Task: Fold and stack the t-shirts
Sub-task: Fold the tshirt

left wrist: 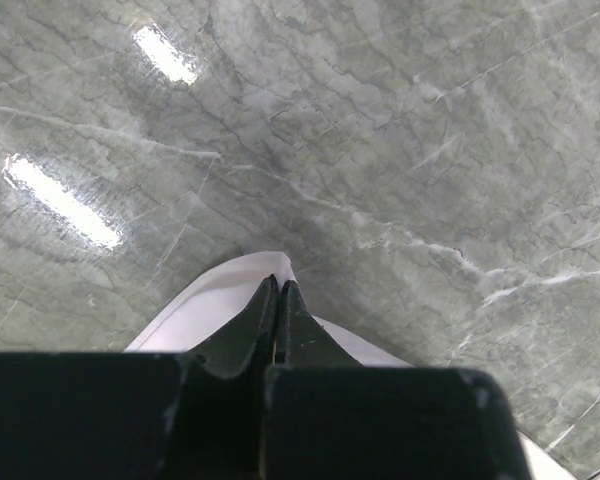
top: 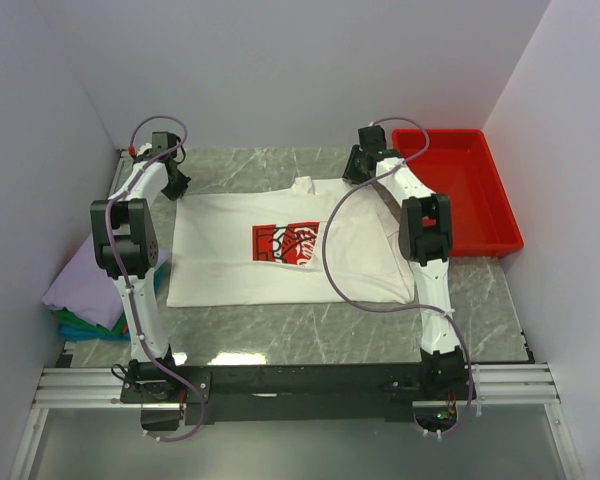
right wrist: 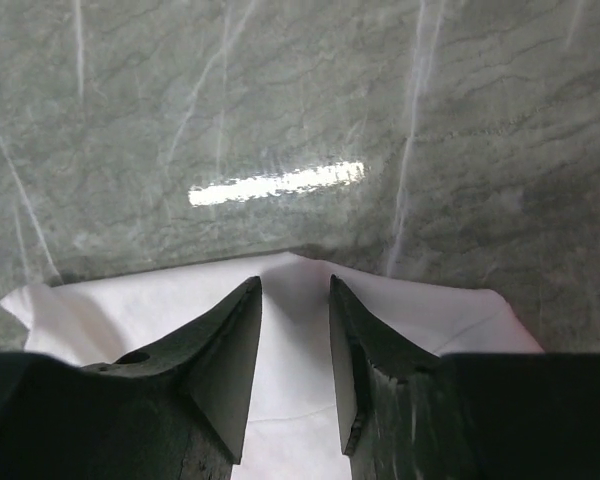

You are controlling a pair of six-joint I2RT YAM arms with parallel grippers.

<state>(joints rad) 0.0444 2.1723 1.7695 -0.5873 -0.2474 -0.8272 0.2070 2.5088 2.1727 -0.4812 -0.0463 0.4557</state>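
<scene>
Overhead, a white t-shirt (top: 230,260) lies flat on the table (top: 310,335), with a gripper at each far corner.
From above, the left gripper (top: 175,178) sits at the far left corner and the right gripper (top: 358,165) at the far right; the folded shirts (top: 85,295) lie stacked beside the left arm. The left wrist view shows its fingers pressed together, pinching a peak of white cloth. The right wrist view shows spread fingers with cloth beneath them.
</scene>
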